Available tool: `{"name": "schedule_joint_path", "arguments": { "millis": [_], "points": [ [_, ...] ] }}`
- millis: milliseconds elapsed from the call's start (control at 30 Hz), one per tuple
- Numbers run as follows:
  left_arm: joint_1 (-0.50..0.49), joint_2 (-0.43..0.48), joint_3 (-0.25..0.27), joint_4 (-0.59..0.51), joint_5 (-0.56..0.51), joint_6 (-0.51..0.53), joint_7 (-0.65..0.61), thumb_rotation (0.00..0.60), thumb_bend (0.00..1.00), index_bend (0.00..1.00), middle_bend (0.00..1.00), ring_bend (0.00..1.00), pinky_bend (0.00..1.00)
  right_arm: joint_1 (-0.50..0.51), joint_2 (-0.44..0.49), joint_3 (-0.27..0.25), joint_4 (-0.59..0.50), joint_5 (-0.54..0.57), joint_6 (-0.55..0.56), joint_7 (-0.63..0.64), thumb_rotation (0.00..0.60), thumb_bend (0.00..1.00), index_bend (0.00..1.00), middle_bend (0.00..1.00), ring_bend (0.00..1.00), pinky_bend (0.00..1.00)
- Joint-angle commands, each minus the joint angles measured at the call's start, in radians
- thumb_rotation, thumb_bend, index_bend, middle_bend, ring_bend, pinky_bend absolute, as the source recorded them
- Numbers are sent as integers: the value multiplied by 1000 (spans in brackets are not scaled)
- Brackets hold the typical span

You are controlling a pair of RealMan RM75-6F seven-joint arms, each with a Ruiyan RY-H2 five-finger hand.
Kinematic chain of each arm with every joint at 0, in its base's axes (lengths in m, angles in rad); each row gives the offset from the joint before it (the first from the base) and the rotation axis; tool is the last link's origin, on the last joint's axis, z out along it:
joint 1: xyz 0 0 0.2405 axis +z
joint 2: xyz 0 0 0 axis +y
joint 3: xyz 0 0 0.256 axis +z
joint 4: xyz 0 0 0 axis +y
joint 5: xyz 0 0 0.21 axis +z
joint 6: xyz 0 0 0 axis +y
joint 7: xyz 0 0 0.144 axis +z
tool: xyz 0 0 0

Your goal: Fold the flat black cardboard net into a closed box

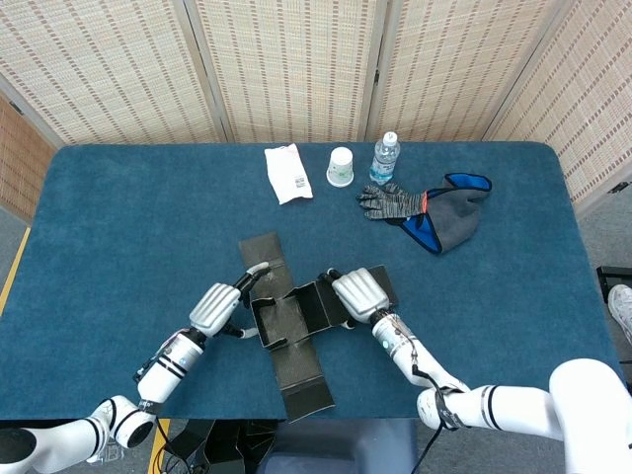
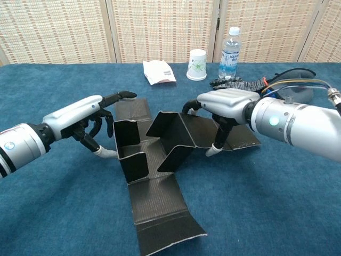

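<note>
The black cardboard net lies skewed at the table's near middle, its long strip running towards me. Its left side flap stands nearly upright. My left hand is against that flap's outer face with fingers spread, holding nothing. The right side flap is folded up into a ridge. My right hand rests over that ridge, fingers bent over the top and thumb touching the flat outer panel. I cannot tell whether it grips the card.
At the back of the blue table are a white packet, a paper cup and a water bottle. A grey glove and a dark blue-lined cloth lie at the back right. Woven screens stand behind.
</note>
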State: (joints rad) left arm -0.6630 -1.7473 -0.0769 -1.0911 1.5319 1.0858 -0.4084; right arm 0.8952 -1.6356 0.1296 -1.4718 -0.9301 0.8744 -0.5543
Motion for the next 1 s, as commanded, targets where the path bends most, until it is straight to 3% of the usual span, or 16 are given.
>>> {"name": "schedule_joint_path", "arguments": {
  "millis": [33,567,1000],
  "points": [
    [-6,23,-6,-47,-33,-46,-51,600,117,0,0,533,746,35,28,-9,4,-54,-49,0,600,148,216,333,879,1000],
    [-20,108,20,-205,-57,-160,-250,600,114,0,0,511,761,150,96,-60,53,-348,-146,-17,600,148,263,342,879,1000],
    [-32,125,38,-214,-55,-218,-393,600,114,0,0,540,762,174,102,-93,112,-545,-115,68,600,147,292,361,880,1000]
  ]
}}
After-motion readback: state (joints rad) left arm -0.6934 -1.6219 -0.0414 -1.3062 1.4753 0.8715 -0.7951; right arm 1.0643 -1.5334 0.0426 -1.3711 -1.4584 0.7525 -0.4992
